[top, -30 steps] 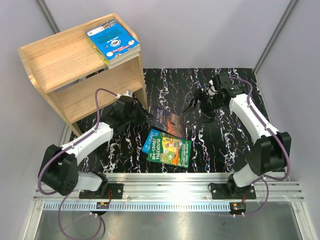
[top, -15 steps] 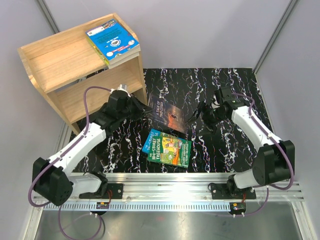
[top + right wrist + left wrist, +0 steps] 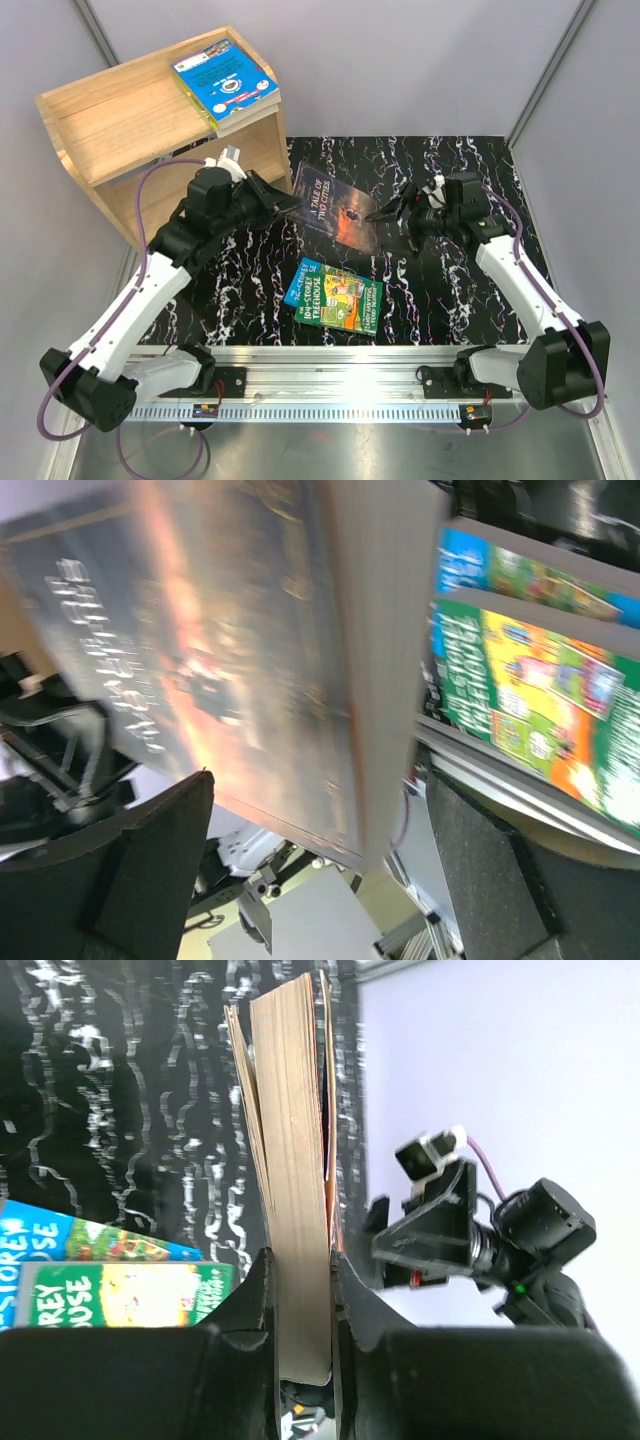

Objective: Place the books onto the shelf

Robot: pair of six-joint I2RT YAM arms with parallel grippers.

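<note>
Left arm has lifted the brown book (image 3: 335, 208) off the mat toward 11 o'clock. The left gripper (image 3: 275, 198) is clamped on its edge. The right gripper (image 3: 395, 212) is at its 3 o'clock corner, jaws spread and holding nothing.

Done: blue book (image 3: 225, 80) on top of the shelf (image 3: 120, 130).

Left: green Treehouse books (image 3: 335, 297) lying at 6 o'clock.

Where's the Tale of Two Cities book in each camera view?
Top external: mid-frame, book held by the left claw.
Left wrist: edge-on, upright at centre, in the claw.
Right wrist: blurred cover filling left and middle.
Shared landmark: the green Treehouse books.
</note>
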